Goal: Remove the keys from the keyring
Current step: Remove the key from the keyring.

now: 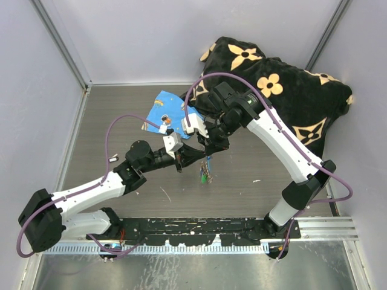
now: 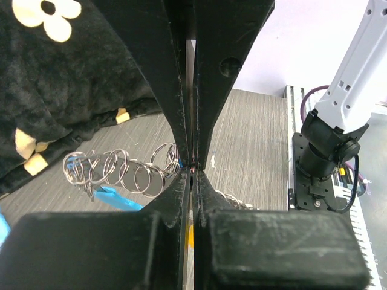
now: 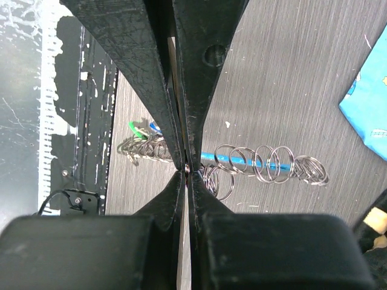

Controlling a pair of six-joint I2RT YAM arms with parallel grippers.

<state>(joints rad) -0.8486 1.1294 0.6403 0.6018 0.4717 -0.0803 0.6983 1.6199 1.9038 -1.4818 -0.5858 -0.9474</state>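
The keyring (image 3: pixel 266 162) is a chain of thin silver rings with a light-blue piece (image 3: pixel 239 159) on it, held well above the table. Keys with green and blue heads (image 3: pixel 140 127) (image 1: pixel 205 174) bunch at one end of it and dangle under the grippers in the top view. My right gripper (image 3: pixel 186 167) is shut, pinching the chain near its middle. From the left, my left gripper (image 2: pixel 192 168) is shut on the keyring (image 2: pixel 121 171) too, with rings trailing off to either side of its tips. Both grippers' tips meet closely (image 1: pixel 201 157).
A blue printed cloth (image 1: pixel 163 112) lies behind the grippers. A black blanket with cream flowers (image 1: pixel 284 90) fills the back right corner. The black mounting rail (image 1: pixel 193 227) runs along the near edge. Grey walls close in both sides.
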